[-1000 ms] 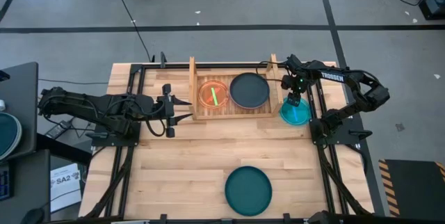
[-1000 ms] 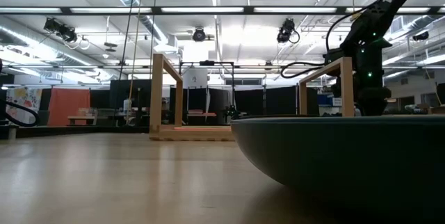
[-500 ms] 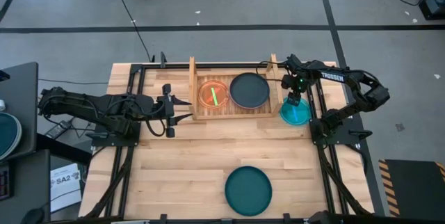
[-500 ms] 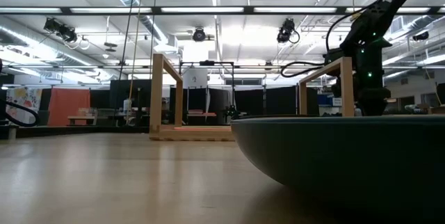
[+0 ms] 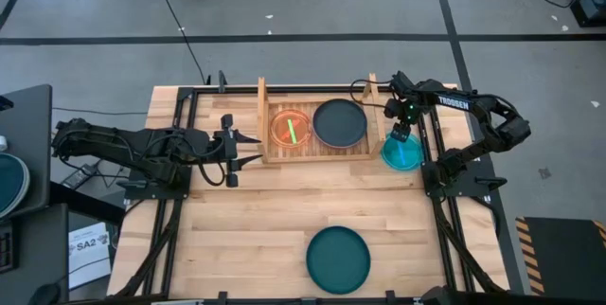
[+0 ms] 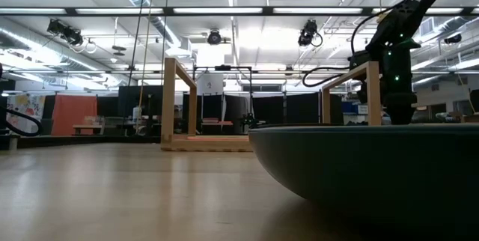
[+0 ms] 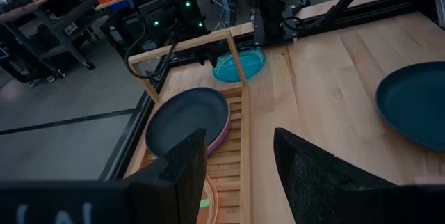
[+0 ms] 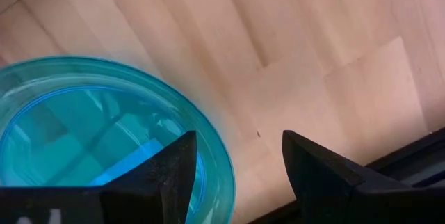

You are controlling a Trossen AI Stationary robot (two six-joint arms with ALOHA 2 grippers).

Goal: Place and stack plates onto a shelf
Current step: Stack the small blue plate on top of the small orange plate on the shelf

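The shelf (image 5: 317, 134) stands at the table's far middle. On its slats lie a translucent orange plate (image 5: 291, 127) and a dark plate (image 5: 339, 122) that rests on a purple-pink one (image 7: 220, 138). A translucent cyan plate (image 5: 401, 154) lies flat on the table just right of the shelf. My right gripper (image 8: 240, 182) is open and points down over that plate's far edge, one finger over the inside of the rim (image 8: 221, 161) and one outside. A dark green-teal plate (image 5: 338, 259) lies at the near middle. My left gripper (image 5: 248, 149) waits open, left of the shelf.
The shelf's right upright board (image 5: 373, 116) stands close beside the right gripper. Black frame rails (image 5: 436, 168) run along the table's right side next to the cyan plate. In the low view the green-teal plate (image 6: 367, 170) fills the foreground.
My right gripper has turned a little about its downward-pointing line while staying above the cyan plate's far edge. The plates lie as before.
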